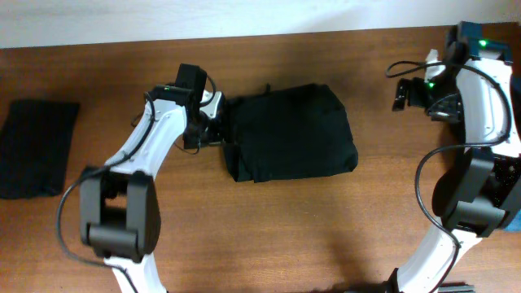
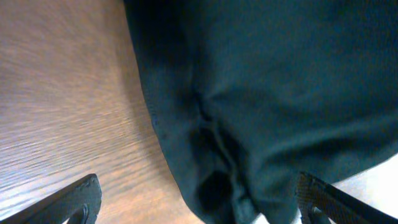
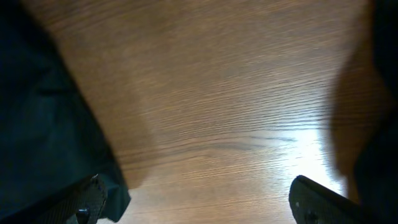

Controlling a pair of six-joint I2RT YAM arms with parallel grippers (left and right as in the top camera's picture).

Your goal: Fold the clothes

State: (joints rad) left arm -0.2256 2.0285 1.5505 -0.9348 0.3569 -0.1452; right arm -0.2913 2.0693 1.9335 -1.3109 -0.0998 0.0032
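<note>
Folded black garment [image 1: 289,134] lies mid-table as a squarish bundle with rumpled edges. A second black piece [image 1: 37,146] lies flat at the left end of the table [image 1: 326,236], well apart from it.

Left gripper [image 2: 200,202] hangs low at the bundle's left edge, fingers spread wide and holding nothing, with a puckered fold of cloth between them. Right gripper [image 3: 202,199] hovers over bare wood to the right of the bundle. Its fingers are also wide and empty.

Risks as we judge them:
- A left fingertip could snag that pucker on withdrawal, drag the top layer and open the fold.
- A sideways sweep by the left arm could push the whole bundle right.
- The bundle looks loose, and any brush could undo it.
</note>
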